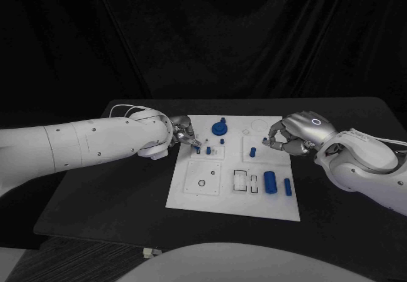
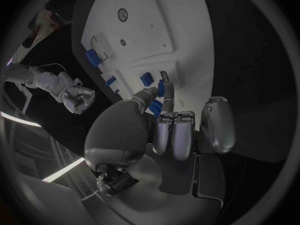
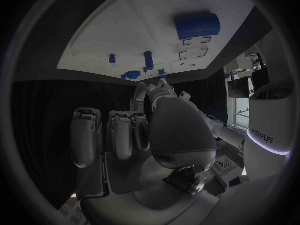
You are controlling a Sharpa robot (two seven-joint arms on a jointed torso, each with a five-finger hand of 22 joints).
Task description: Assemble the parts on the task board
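Looking down from the head view, the task board lies mid-desk, the left hand at its far-left corner and the right hand at its right edge. The left wrist view shows the left fingers pinching a small blue part over the board. The right fingers curl in, holding nothing. A large blue cylinder and a blue knob rest on the board.

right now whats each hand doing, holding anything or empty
Left hand: fingertips down at small blue parts on the task board; it grips one.
Right hand: fingers curled in at the board's edge, holding nothing.
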